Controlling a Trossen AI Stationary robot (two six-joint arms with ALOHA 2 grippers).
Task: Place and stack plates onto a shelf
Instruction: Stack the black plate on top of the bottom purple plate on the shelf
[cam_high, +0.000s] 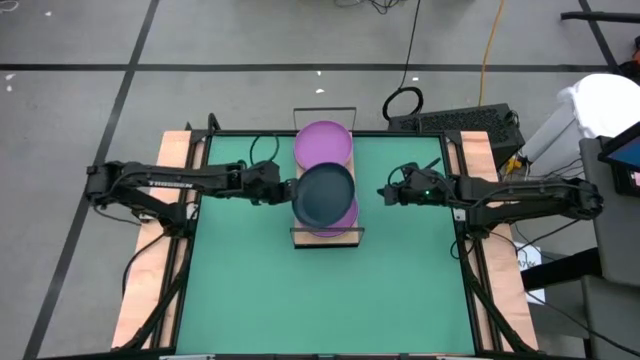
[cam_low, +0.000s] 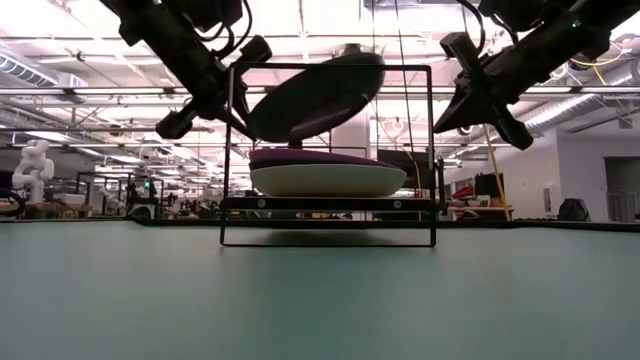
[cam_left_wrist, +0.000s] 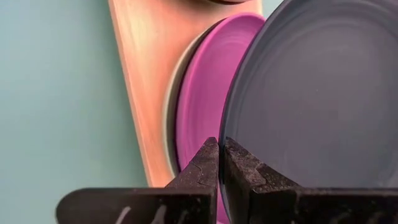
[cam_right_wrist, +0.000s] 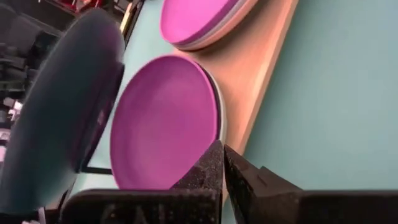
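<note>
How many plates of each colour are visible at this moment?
purple plates: 2
dark grey plate: 1
whitish plates: 2
Total: 5 visible; any hidden lower in the stacks cannot be counted.

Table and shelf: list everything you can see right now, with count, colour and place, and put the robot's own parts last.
Dark grey plate: one, tilted, held in the air by its rim above the near stack.
Near stack: a purple plate on a whitish one, on the near end of the shelf; any more underneath are hidden.
Far stack: purple plate on top with a paler rim under it, on the far end of the shelf.
Shelf: one, light wood board with black wire frame ends, mid-table.
Table: one, green top with wooden side rails.
White object: one, beyond the table's right side.
Left gripper: shut on the dark grey plate's rim.
Right gripper: shut, empty, right of the shelf.
</note>
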